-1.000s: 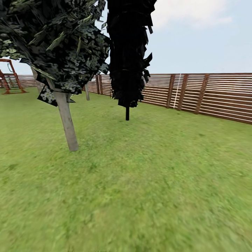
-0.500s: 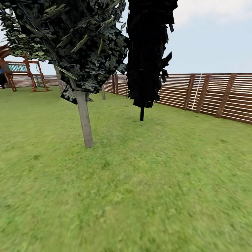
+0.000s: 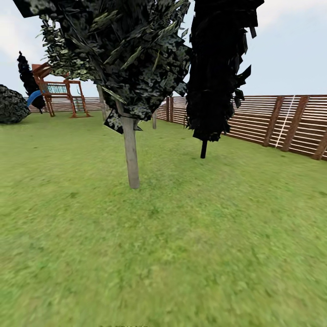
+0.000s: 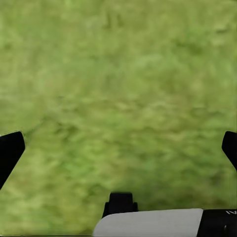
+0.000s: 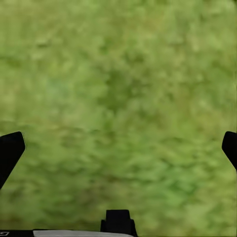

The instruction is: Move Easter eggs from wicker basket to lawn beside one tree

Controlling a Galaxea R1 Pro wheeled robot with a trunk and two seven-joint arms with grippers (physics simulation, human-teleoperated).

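Swinging leftward, my head camera now takes in the red playset [image 3: 59, 93]; the grey-trunked tree [image 3: 131, 156] itself stands unmoved. Both my left gripper [image 4: 118, 148] and right gripper [image 5: 118, 148] hang spread and empty, bare lawn [image 3: 190, 236] beneath my fingers. No egg lies beside that tree, so I judge all three remain to fetch.

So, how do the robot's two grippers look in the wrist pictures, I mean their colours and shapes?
Both look alike. The left gripper has black fingers, seen as dark wedges at the picture's two edges, a small black block between them near the camera, and a white rounded housing beside a black part bearing faint, unreadable light marks. The right gripper has the same black fingers and block, with a thin white strip.
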